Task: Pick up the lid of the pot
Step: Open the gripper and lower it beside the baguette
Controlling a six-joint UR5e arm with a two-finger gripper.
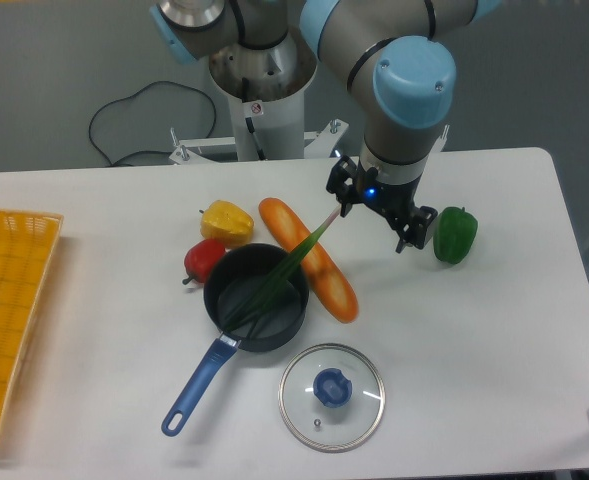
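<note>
High over the back middle of the white table, the gripper (375,228) points downward with its two dark fingers spread apart and nothing visible between them. The pot lid (360,420), a clear round disc with a light rim, lies flat near the table's front, knob side up. Its blue knob (332,388) stands at the middle. The gripper is behind the lid and slightly to its right, well away from it.
Left of the lid is a black pot (292,322) with a blue handle, holding a green leek-like item (274,282). An orange elongated item (326,278), yellow pepper (226,223), red vegetable (203,260) and green pepper (456,236) lie behind. A yellow crate (14,225) stands left.
</note>
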